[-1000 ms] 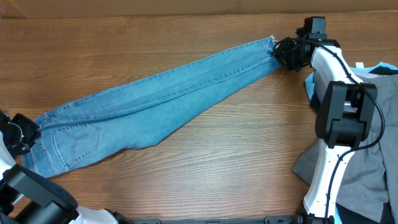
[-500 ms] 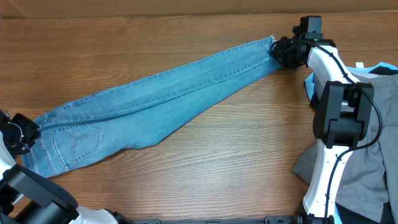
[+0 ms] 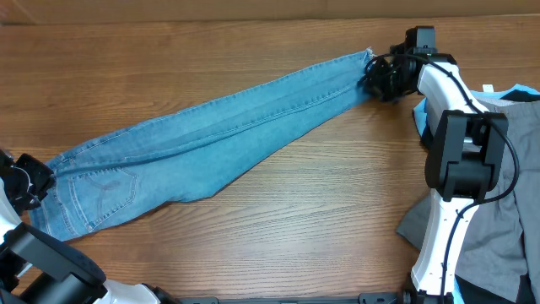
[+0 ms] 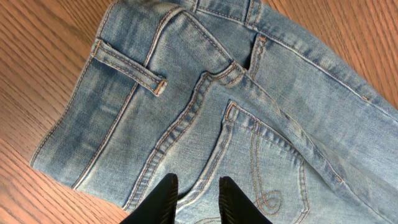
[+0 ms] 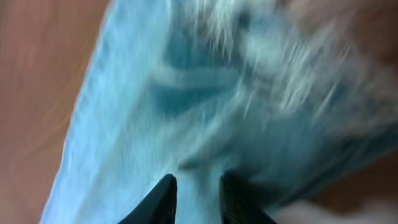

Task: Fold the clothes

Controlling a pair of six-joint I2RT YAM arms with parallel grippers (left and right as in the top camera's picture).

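Right wrist view is badly blurred, but I can make out my right end effector (image 5: 198, 182): two fingers set narrow, pale denim filling the gap between them. Whether they are actually pinching cloth, I cannot tell. Frayed hem (image 5: 249, 43) threads show just beyond the tips.

On the left wrist view, the left end effector (image 4: 198, 185) is narrow too, hovering above the back pocket's top edge. It isn't clamped on the cloth.

Overhead, the jeans (image 3: 211, 135) lie stretched in a long diagonal across the bench (image 3: 321, 228), waist at the near left, hem at the far right. Grey trousers (image 3: 498, 228) are heaped at the near right.

My read is that the step in hand is getting a sure hold on both ends before folding hem to waist. To do it well, I'd take every layer of the hem in the right fingers and test the grip with a small lift. Then I'd carry it across low and level while the left end pins the waist, so nothing drags or twists.
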